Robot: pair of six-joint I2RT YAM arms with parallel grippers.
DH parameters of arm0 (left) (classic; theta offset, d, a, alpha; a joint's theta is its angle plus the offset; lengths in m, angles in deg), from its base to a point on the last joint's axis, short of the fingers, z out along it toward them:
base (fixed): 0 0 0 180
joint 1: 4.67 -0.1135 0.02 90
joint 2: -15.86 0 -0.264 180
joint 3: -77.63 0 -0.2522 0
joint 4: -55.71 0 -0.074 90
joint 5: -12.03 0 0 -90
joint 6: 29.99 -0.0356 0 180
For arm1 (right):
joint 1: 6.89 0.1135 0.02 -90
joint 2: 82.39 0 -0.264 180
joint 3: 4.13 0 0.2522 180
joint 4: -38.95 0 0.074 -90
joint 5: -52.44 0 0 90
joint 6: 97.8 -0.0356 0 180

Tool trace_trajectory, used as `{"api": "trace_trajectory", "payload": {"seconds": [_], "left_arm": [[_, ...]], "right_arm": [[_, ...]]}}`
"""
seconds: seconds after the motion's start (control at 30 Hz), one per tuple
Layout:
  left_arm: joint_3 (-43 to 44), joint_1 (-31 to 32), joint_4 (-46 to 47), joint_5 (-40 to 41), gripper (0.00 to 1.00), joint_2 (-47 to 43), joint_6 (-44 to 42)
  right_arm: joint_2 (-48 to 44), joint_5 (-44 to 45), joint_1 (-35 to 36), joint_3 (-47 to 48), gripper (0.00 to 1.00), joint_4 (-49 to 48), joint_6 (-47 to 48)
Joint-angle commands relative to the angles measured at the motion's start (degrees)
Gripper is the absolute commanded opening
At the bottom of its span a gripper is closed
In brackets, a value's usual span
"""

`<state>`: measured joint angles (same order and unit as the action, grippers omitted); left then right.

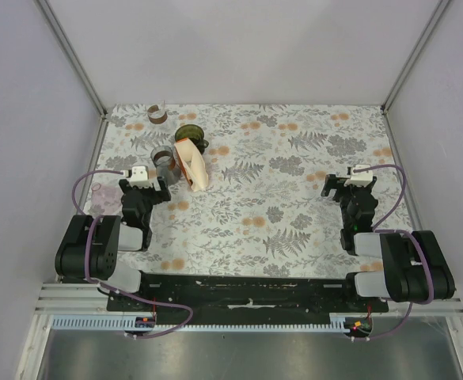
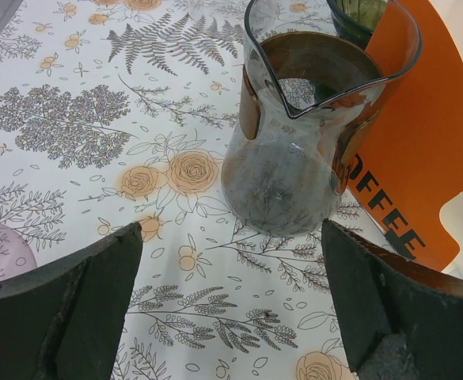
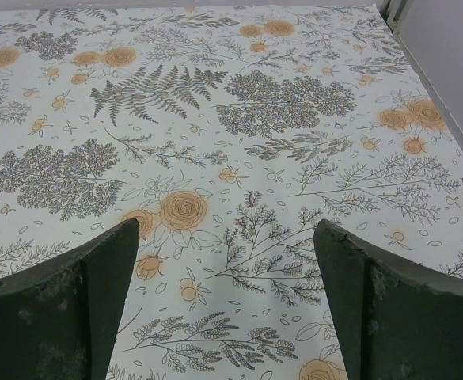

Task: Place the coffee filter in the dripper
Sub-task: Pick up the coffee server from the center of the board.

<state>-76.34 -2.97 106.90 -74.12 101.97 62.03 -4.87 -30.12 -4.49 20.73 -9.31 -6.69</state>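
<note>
Left end effector (image 1: 146, 180) is released, jaws spread wide, nothing between them. It sits low over the desk (image 1: 294, 206), aimed at the glass carafe (image 2: 290, 158), which stands upright just ahead of the fingertips and apart from them.

The coffee filter pack (image 2: 429, 150), orange with white, stands leaning just behind and to the right of the carafe. Whether the two touch cannot be told. It lies beyond the left end effector's reach line, with the carafe partly between them. The dark green dripper (image 1: 190, 134) stands just past the pack, farther from the arms.

Right end effector (image 1: 356, 180) is also released, well apart from all items, over bare floral cloth.

The left wrist view alone shows the black letters "OFFEE" on the pack and the carafe's pouring lip. The top view alone shows a brown ring (image 1: 158, 115) near the far left edge.
</note>
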Motion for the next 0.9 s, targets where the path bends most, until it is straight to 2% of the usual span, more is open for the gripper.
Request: {"api": "trace_trajectory", "payload": {"seconds": [0.0,0.17,0.23,0.33,0.4,0.53,0.7,0.8,0.87], "left_arm": [[1.17,0.15,2.29,-0.43,1.0,0.2,-1.93],[1.17,0.15,2.2,-0.52,1.0,0.29,-1.93],[1.44,0.15,1.76,-1.74,0.98,0.38,-3.76],[0.91,0.15,2.63,-1.84,0.88,-0.06,-3.69],[1.35,-0.02,0.72,-0.26,0.87,-2.07,-2.91],[4.59,-0.11,-13.32,-1.39,0.87,-11.9,-3.07],[8.89,-0.55,-30.36,-6.75,0.86,-26.23,-3.87],[21.08,-1.61,-51.6,-6.67,0.86,-25.99,-4.21],[27.96,-1.61,-61.39,-9.38,0.83,-25.9,-6.32]], "right_arm": [[-1.05,0.21,-0.11,0.86,0.98,-2.58,0.74],[-12.1,-0.59,1.03,5.77,0.98,15.48,1.45],[-16.06,-1.72,0.95,9.28,0.98,23.58,-3.18],[-19.41,-10.85,1.12,13.06,0.98,29.65,-4.35],[-20.82,-14.02,1.38,16.84,0.98,36.41,-4.97],[-24.07,-17.19,1.82,23.78,0.98,49.69,-4.27],[-28.03,-17.81,2.61,26.78,0.98,56.12,-5.32],[-29.61,-18.69,2.97,27.4,0.98,57.18,-6.11],[-30.23,-19.83,3.14,27.23,0.98,56.75,-6.55]]}}
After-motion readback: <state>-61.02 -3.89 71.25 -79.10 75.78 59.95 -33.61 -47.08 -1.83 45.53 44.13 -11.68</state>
